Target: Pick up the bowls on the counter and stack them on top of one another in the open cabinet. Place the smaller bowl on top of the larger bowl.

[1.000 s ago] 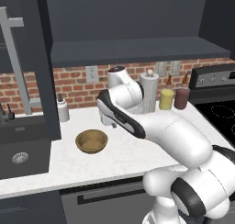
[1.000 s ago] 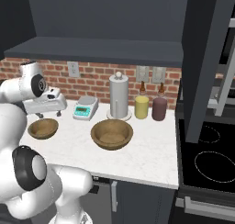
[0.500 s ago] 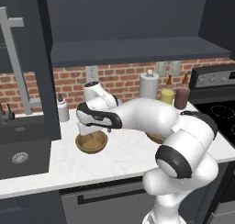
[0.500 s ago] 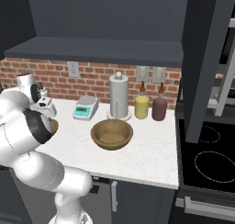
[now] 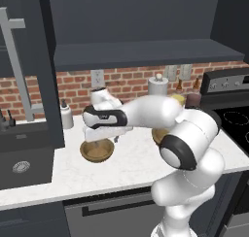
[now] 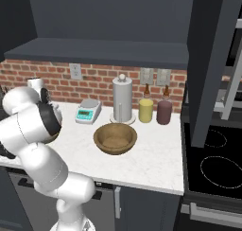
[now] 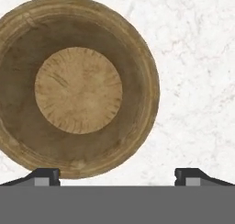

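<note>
The hand (image 7: 117,175) is hovering wide open above the small bowl (image 7: 75,86) — shift over one rim before closing.

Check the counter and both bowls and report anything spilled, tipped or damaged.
Nothing stands out. The smaller bowl and the larger bowl both sit upright and empty on the counter, apart from each other. The open claw hovers over the smaller bowl's rim.
</note>
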Motion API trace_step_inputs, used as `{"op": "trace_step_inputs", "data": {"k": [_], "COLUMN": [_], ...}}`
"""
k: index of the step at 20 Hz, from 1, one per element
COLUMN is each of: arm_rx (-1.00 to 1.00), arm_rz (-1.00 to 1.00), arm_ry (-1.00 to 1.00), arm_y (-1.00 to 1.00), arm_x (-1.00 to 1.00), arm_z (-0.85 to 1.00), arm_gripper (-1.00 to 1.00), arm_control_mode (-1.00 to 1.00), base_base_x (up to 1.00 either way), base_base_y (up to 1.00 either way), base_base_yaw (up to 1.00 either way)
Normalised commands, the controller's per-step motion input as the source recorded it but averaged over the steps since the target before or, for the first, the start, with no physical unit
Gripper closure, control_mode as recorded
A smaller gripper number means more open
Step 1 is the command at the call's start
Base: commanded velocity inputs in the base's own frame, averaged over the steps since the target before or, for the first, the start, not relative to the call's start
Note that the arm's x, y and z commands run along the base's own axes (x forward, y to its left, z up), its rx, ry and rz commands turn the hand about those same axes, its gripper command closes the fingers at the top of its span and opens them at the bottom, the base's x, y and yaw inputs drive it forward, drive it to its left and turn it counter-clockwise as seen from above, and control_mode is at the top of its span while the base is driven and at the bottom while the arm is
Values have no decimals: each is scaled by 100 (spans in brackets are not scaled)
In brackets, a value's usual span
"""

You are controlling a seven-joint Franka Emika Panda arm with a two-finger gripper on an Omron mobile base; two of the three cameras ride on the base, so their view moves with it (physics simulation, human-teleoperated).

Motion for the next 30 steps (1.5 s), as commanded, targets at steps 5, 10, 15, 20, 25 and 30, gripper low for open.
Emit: {"op": "trace_step_inputs", "data": {"k": [5, 10, 15, 20, 25, 30], "arm_rx": [7, 0, 0, 0, 0, 0], "arm_rz": [-16, -13, -12, -10, -3, 0], "arm_ry": [6, 3, 0, 0, 0, 0], "arm_y": [-27, -4, 0, 0, 0, 0], "arm_x": [32, 7, 0, 0, 0, 0], "arm_z": [-20, -42, -39, -35, -4, 0], "arm_gripper": [-100, -100, -100, -100, -100, 100], "arm_control_mode": [-100, -100, -100, -100, -100, -100], "base_base_x": [0, 0, 0, 0, 0, 0], "base_base_y": [0, 0, 0, 0, 0, 0], "base_base_yaw": [0, 0, 0, 0, 0, 0]}}
